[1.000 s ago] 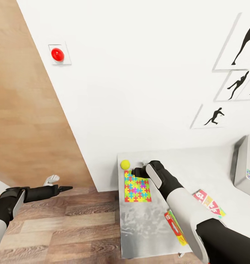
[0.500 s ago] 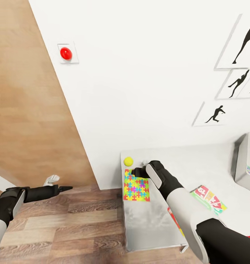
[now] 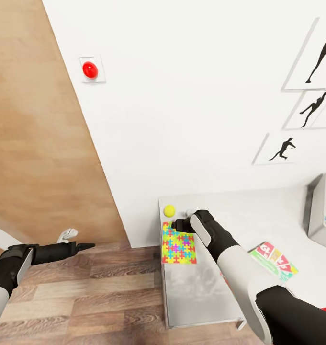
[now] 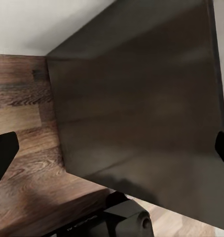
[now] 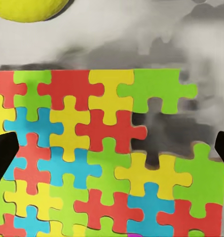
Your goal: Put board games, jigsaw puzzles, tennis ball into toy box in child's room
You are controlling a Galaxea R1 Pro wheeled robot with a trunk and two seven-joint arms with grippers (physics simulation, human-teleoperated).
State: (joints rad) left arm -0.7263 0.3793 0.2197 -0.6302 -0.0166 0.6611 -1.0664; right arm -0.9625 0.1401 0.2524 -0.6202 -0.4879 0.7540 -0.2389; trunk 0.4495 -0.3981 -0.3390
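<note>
The table (image 3: 258, 215), pale and speckled, is standing against the white wall, its near corner jutting over the wood floor (image 3: 86, 297). A yellow ball (image 3: 169, 210) is lying at the table's corner by the wall, and a jigsaw puzzle (image 3: 179, 247) is being held by the right gripper just beside it over the table's edge; the right wrist view is showing the ball (image 5: 28, 9) just apart from the puzzle (image 5: 92, 163). A green-and-red board game (image 3: 274, 260) is lying further along the top, well apart from the puzzle. The grey toy box (image 3: 321, 211) is sitting on the table at the picture's right edge.
</note>
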